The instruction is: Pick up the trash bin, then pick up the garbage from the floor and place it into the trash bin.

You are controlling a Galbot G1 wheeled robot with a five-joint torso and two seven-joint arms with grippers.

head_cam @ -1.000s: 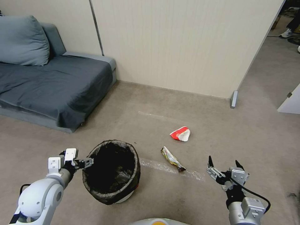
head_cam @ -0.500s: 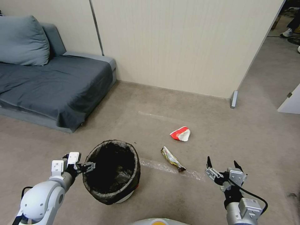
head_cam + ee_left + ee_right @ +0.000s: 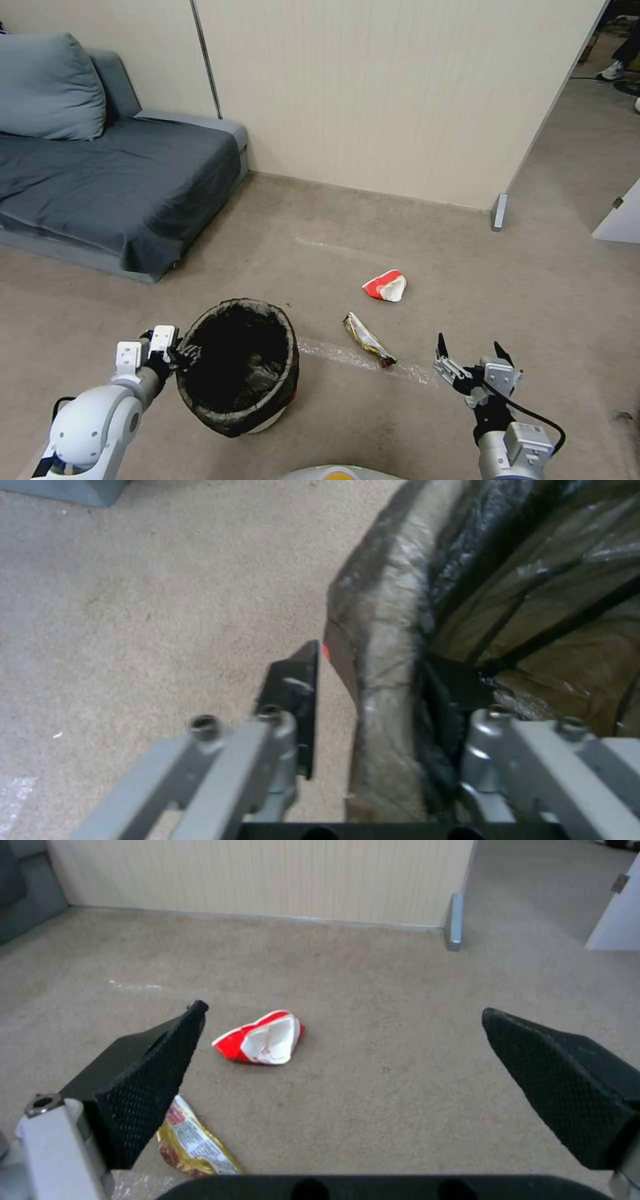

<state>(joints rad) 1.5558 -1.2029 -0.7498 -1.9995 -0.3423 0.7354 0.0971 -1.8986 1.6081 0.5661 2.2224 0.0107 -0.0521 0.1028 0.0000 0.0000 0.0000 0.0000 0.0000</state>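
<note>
Where sofa (image 3: 113, 180) stands, wrapper (image 3: 385, 285) lies clear

Left hand at the bin rim, right hand spread over bare floor

The left hand (image 3: 175, 355) meets the lined rim of the trash bin (image 3: 238, 365); ahead of the open-fingered right hand (image 3: 469, 353), toward the bin, lie a yellow snack packet (image 3: 368, 341) and, farther off, a red-and-white wrapper (image 3: 385, 285).

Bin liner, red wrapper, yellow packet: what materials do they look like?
Bin liner: thin dark plastic film, glossy, creased over the rim. Red wrapper: likely coated paper or card, matte white inside, holding a crumpled shape. Yellow packet: probably printed foil-plastic film, shiny and twisted.
</note>
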